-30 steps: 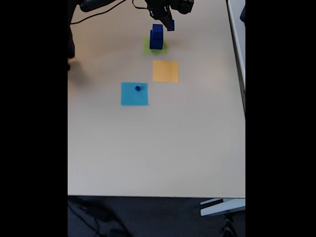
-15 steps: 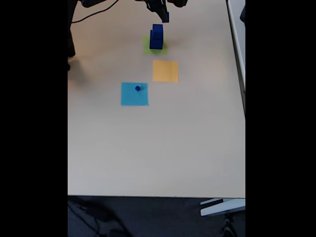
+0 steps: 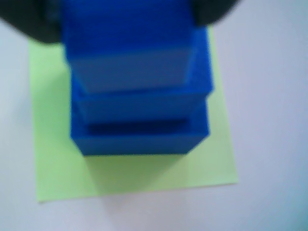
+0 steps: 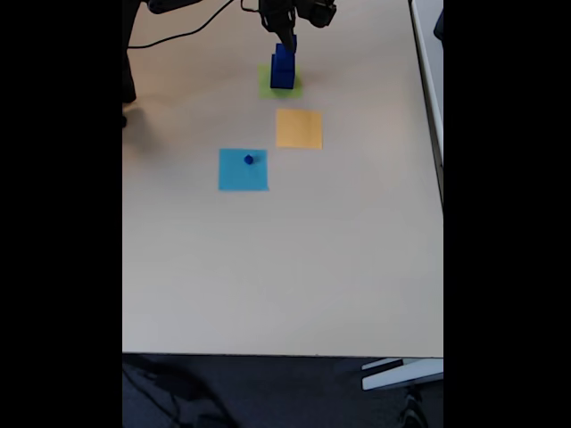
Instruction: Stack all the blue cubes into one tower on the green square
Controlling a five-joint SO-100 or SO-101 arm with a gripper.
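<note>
Beige table (image 4: pixel 285 267) takes up most of the fixed view, dark floor below its near edge. Three paper squares lie flat on it, apart from one another: light blue square (image 4: pixel 242 171) nearest the camera and leftmost, orange-yellow square (image 4: pixel 299 128) further back and to the right, green square (image 4: pixel 268 82) furthest back, near the far edge.

Black arm (image 4: pixel 299 11) reaches in from the top of the fixed view, a black cable (image 4: pixel 174 34) trailing off to the left. Gripper (image 4: pixel 284 37) sits right over the tower; it is closed on a cube, the fingers are a dark blur there. In the wrist view dark out-of-focus shapes sit at the top corners, on either side of the uppermost cube.

Blue cubes: large cube (image 3: pixel 139 137) sits on the green square (image 3: pixel 57 168), toward its far part in the wrist view. Medium cube (image 3: pixel 127 70) is on top of it; another cube, held in the gripper, is blurred and very close to the lens. In the fixed view the stack (image 4: pixel 283 69) reads as one dark blue column on the green paper, upright.

Small cube (image 4: pixel 249 160) is well apart from the tower, resting on the light blue square near its upper right corner in the fixed view.
</note>
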